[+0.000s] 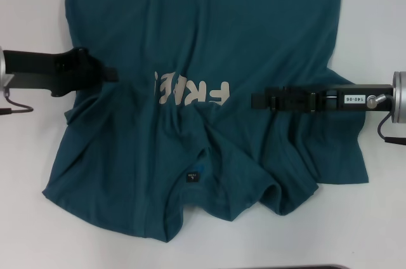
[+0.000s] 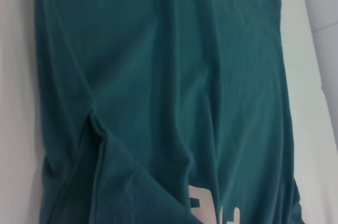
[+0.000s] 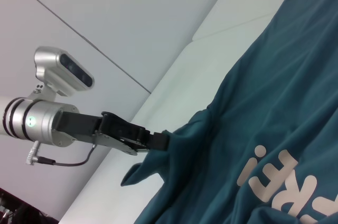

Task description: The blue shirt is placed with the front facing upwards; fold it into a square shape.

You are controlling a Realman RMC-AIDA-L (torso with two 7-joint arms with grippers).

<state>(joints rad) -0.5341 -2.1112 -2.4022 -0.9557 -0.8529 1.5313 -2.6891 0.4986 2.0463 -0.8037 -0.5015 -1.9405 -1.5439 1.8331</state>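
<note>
A dark teal T-shirt (image 1: 209,47) lies front up on the white worktop (image 1: 32,237), collar toward the robot, its chest puckered so the pale "FREE" lettering (image 1: 190,91) buckles. The left tool (image 1: 113,74) pinches the fabric at the shirt's left edge. The right tool (image 1: 257,99) reaches over the right chest; whether it grips cloth cannot be told. A small dark neck label (image 1: 191,178) shows inside the collar.

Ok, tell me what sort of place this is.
Probably a robot lab or test bench, not a home: a bare white table, a blue shirt spread across it, and the left tool and right tool reaching in from both sides, with plain white panels behind.
</note>
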